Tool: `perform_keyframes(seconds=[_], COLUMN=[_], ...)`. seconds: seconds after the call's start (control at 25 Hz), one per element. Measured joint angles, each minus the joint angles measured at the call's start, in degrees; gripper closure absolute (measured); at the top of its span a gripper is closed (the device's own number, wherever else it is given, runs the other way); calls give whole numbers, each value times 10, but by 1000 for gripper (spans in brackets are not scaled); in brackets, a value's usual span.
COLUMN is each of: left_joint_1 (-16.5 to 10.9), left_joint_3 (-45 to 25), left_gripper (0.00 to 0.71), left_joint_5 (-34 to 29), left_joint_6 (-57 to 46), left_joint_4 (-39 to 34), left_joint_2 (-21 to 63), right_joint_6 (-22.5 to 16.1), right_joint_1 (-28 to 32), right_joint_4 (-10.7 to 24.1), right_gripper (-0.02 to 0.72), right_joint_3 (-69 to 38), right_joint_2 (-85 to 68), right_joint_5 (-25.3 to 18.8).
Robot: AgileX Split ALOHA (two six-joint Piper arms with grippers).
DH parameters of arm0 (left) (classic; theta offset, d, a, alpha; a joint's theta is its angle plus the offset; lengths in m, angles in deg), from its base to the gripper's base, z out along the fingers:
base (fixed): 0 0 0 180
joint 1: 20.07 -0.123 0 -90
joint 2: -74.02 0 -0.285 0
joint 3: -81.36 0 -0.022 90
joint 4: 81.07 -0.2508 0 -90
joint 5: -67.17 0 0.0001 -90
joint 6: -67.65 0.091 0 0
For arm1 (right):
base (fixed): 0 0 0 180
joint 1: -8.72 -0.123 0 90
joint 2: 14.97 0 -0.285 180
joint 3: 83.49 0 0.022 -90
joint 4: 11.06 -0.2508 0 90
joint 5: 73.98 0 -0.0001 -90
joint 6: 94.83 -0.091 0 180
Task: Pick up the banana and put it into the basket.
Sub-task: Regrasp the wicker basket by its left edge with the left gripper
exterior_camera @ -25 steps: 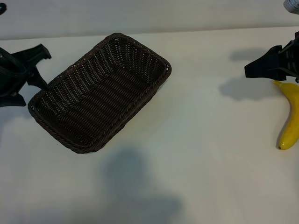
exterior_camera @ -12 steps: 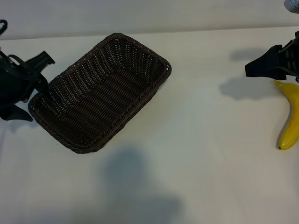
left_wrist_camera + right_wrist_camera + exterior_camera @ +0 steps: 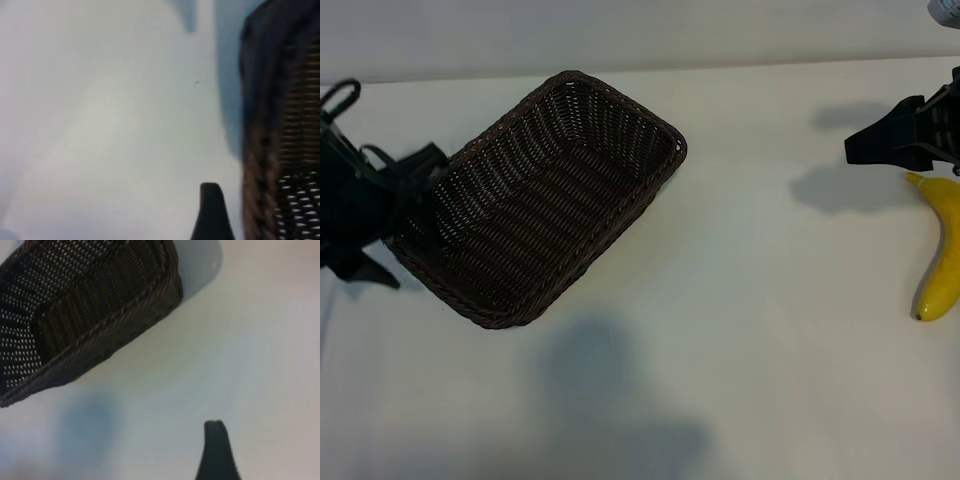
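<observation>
The banana [image 3: 940, 260] is bright yellow and curved, lying flat at the right edge of the table. The basket [image 3: 535, 195] is dark brown wicker, rectangular, empty, upright, turned diagonally, well apart at the left.

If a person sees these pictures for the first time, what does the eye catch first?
First the dark basket, empty, lying askew left of the table's middle. Then the yellow banana at the far right edge, just under the right gripper, which holds nothing. The left gripper sits at the basket's left end.
</observation>
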Motion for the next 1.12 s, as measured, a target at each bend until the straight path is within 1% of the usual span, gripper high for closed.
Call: perform_keyframes(seconds=[0.12,0.32,0.44,0.64,1.0,1.12], left_joint_1=[0,0,0,0,0,0], left_joint_3=[-29,-58,-59,-59,-60,-60], left_gripper=[163,163,163,163,163,165], left_joint_5=[9,62,83,89,146,152], left_joint_6=[1,16,34,39,41,41], left_joint_4=[0,19,25,26,30,30], left_joint_2=[0,-1,-3,-16,-83,-99], right_joint_6=[0,0,0,0,0,0], right_joint_1=[0,0,0,0,0,0], right_joint_4=[0,0,0,0,0,0], right_gripper=[201,201,201,201,201,201], right_joint_3=[0,0,0,0,0,0], right_joint_2=[0,0,0,0,0,0], right_joint_5=[1,2,2,2,4,4])
